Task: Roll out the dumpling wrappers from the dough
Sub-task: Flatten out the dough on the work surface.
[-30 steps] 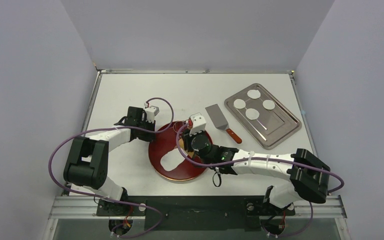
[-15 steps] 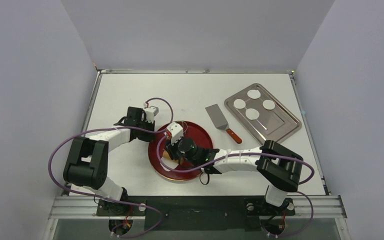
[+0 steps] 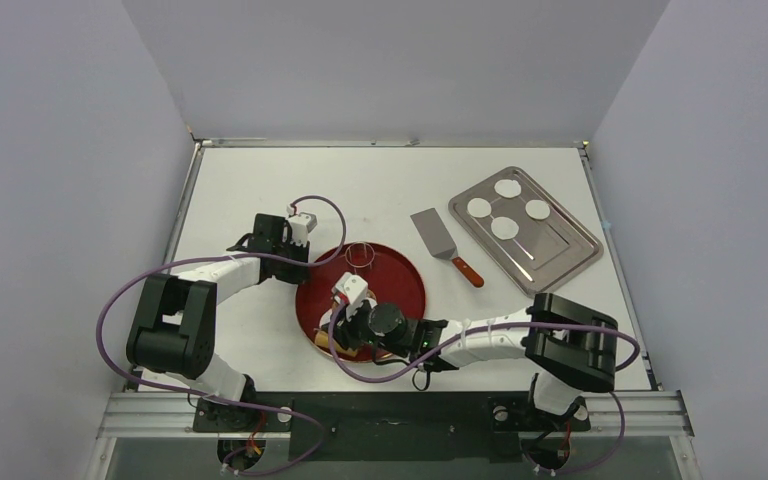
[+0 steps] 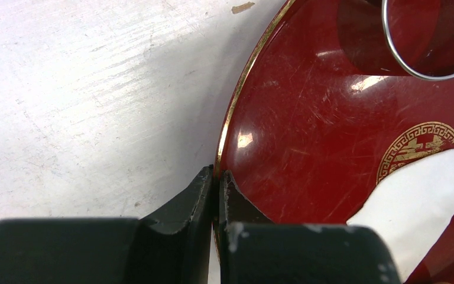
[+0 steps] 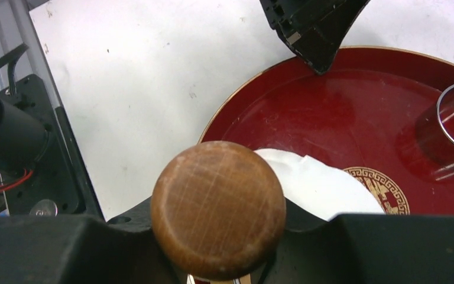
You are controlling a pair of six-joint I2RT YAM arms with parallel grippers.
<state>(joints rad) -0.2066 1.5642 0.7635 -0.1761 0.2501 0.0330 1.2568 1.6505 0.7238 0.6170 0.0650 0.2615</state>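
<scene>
Left edge: left gripper (image 4: 216, 177), jaws pinched shut on the red plate (image 4: 307, 118) rim. The dough (image 5: 325, 183) lies flattened there, uncut. The right gripper (image 5: 219, 231) has jaws clamping the rolling pin (image 5: 217, 201) over it. Four dumpling wrappers (image 3: 506, 228) lie on the tray (image 3: 560, 255), far-right corner. Judged partway.

4 wrappers (image 3: 507, 187) (1 tray (image 3: 560, 252)), 1 dough pc (image 5: 322, 186), 1 plate (image 3: 405, 280)
</scene>
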